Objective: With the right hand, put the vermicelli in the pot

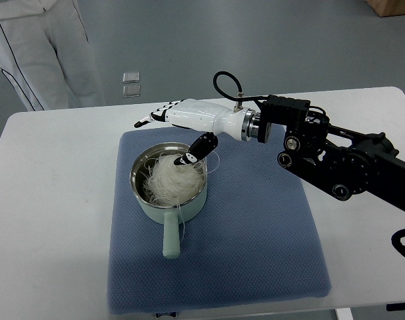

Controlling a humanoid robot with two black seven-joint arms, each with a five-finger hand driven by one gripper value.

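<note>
Top view: right hand (179,120) hovering open-fingered above pot (144,203).
Vermicelli (170,180) is lying inside, strands trailing over the rim; release step likely finishing, withdrawal probably following.

White table (49,200) on grey floor (256,47), person (46,50) behind.

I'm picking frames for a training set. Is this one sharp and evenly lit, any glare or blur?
Top view: sharp throughout, soft even light; a mild sheen on the pot rim, faint shadows under the right hand, vermicelli strands distinct, no motion blur.
</note>
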